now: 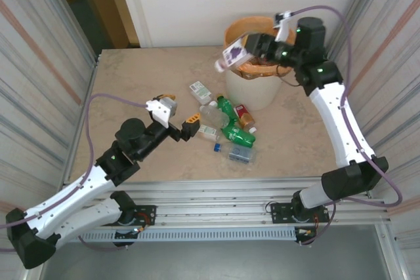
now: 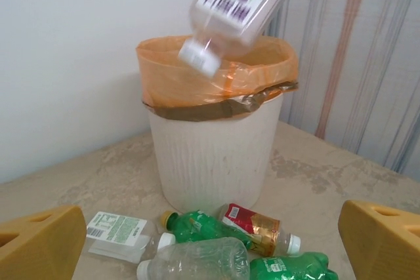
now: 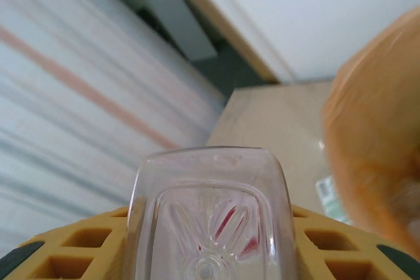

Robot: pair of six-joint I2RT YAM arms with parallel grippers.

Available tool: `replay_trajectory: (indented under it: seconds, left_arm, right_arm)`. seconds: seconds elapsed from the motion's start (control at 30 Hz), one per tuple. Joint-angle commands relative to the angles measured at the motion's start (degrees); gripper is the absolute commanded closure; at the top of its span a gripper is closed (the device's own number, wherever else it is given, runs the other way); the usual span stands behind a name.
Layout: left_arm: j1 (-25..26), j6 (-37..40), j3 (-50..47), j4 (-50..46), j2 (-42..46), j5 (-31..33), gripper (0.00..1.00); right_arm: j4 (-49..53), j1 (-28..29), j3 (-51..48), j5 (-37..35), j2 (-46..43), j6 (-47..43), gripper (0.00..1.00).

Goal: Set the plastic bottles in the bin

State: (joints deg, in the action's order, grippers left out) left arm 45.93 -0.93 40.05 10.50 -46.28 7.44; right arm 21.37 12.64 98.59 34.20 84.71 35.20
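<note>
The left gripper (image 1: 180,113) is open as wide as it can go and has nothing in it. Its two yellow fingers (image 2: 41,246) stick out high over the table (image 1: 131,83). Just past the fingers lies a small heap of bottles (image 1: 226,126), and the fingers do not touch any of them.

In the heap, a clear bottle with a green and white label (image 2: 118,231) lies at the left. Next to it are a big clear bottle (image 2: 197,260), two green bottles (image 2: 200,226) and a brown bottle with a red label (image 2: 252,227). A squashed one with a blue cap (image 1: 241,154) lies closest to the arms.

Behind the heap stands the bin (image 1: 252,93). It is round and white, with an orange bag folded over its rim.

The right gripper (image 1: 252,47) is up above the bin. Its fingers (image 3: 72,250) are closed on the bottom end of a clear bottle with a purple label (image 1: 231,56), one finger on each side. That bottle tilts with its white cap (image 2: 197,56) pointing down, in the air at the left edge of the bin's rim.
</note>
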Motion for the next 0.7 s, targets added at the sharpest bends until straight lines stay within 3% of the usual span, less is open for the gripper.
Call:
replay_trajectory:
  seconds: [0.0, 0.27, 0.67]
  left_arm:
    - [0.15, -1.56, -0.02, -0.14, 0.58, 3.64, 0.01]
    - [0.03, -2.67, 0.07, -1.31, 0.8, 6.04, 0.01]
    - [-0.64, -3.86, -0.28, -2.65, 1.9, 8.07, 0.01]
  right_arm:
    - [-3.64, -4.42, 4.84, 2.26, 2.47, 4.17, 0.89]
    - [0.52, -9.85, 16.7, -3.07, 14.11, 3.89, 0.88]
    - [5.51, -9.25, 27.39, -12.34, 28.83, 1.12, 0.82]
